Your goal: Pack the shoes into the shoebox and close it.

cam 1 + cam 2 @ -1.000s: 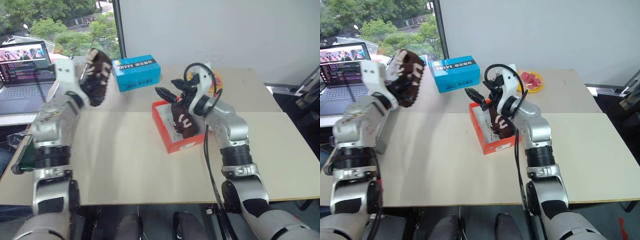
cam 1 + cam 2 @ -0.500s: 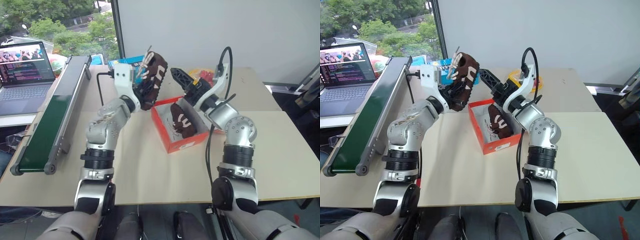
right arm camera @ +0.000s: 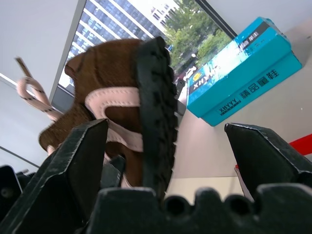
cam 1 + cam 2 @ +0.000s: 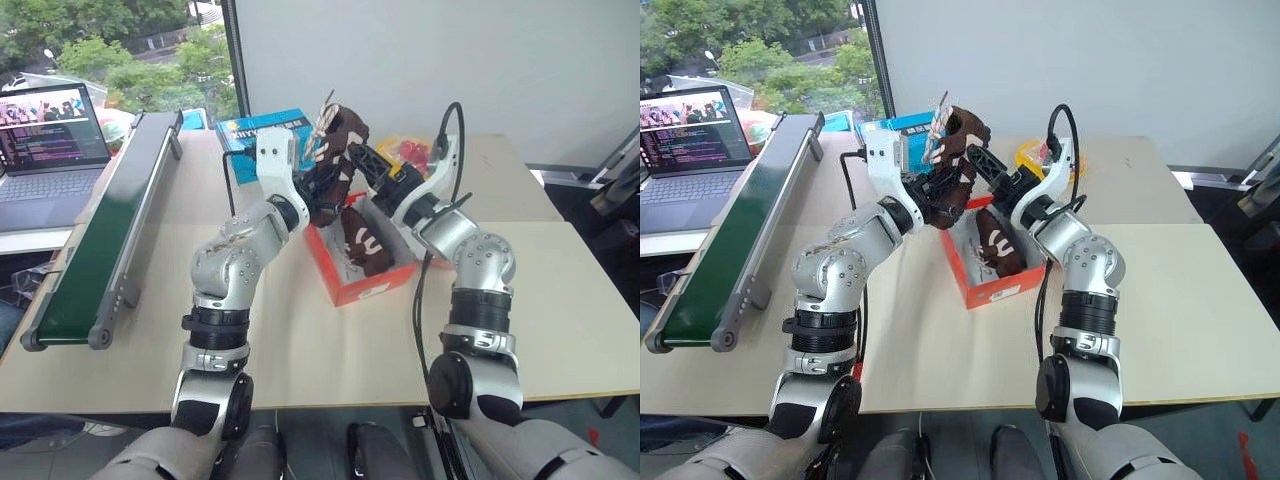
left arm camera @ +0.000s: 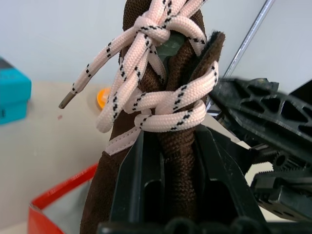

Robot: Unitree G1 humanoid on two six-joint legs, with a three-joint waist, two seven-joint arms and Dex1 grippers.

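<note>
**Shoe 2 arrives over the box**

We have swung our left gripper (image 4: 322, 188) from the upper left of the frame, where it was 1 second ago, in to the centre. It stays clamped tight on the second shoe (image 4: 338, 150), pinching the laced upper; cream laces with dark flecks trail above the fingers in the left wrist view. The shoe now hangs just above the far-left corner of the shoebox (image 4: 352, 287), not yet inside. Shoe 1 (image 4: 362, 238) already lies in the orange-red box at mid-frame, tilted along its length.

Our right gripper (image 4: 372, 168) now stands with its jaws spread wide and empty, right beside the carried shoe's sole. We judge that half the packing is done; the second shoe must still be lowered alongside the first, and the lid is not closed.

Readable writing: the blue box (image 4: 258, 136) at upper centre carries "XHYYY" in white with Chinese characters beside it. The white label (image 4: 372, 293) on the shoebox's near end is too small to read. A laptop (image 4: 52, 140) sits at upper left, its screen text illegible.
</note>
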